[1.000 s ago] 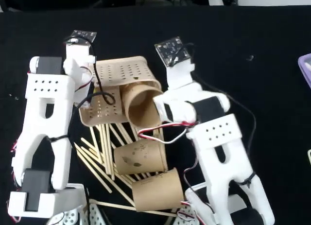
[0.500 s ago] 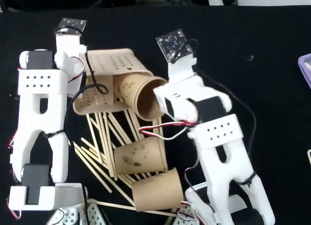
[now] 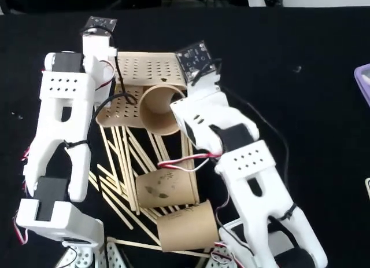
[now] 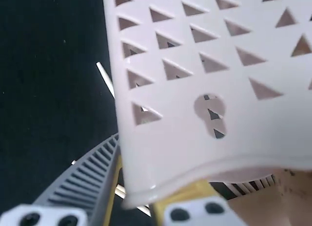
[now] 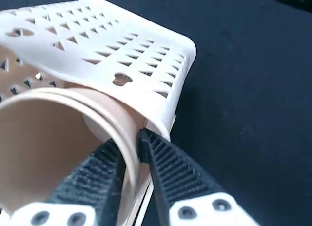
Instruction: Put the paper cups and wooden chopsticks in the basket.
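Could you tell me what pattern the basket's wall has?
The basket has rows of triangular cut-outs, plus a keyhole-shaped hole; clearest in the left wrist view.

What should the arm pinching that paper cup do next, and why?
Probably the right hand should slide the cup a little deeper into the basket, then let go. The hand is shut on the cup's rim. The basket lies tipped on its side, and the cup is only partly under its wall, so releasing it now might let it roll back out.

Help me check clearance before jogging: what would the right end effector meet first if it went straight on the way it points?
Probably the basket: the right end effector, clamped on the paper cup by its rim, points at the perforated wall just ahead.
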{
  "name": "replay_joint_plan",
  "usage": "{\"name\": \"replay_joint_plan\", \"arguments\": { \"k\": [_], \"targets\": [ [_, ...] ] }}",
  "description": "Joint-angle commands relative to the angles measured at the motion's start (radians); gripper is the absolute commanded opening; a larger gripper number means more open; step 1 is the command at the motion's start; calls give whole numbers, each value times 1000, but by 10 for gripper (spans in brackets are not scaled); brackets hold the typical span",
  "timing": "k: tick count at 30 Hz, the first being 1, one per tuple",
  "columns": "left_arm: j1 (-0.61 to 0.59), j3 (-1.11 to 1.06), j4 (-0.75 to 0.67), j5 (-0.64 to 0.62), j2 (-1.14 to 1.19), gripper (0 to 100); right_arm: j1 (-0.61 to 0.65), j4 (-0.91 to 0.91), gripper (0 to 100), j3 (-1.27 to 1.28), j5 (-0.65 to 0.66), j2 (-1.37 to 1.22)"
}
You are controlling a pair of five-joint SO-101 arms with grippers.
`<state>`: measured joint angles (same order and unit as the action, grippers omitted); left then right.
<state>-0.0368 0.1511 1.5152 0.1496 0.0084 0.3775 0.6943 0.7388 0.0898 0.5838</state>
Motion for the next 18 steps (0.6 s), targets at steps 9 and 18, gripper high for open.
{"name": "replay_joint_plan", "arguments": {
  "k": [9,18],
  "targets": [
    [36,67,21,-37,2,30,18,-150,176,73,-2,-90],
    [13,67,21,-75,3,30,-40,-153,165,-51,-72,-289]
  ]
}}
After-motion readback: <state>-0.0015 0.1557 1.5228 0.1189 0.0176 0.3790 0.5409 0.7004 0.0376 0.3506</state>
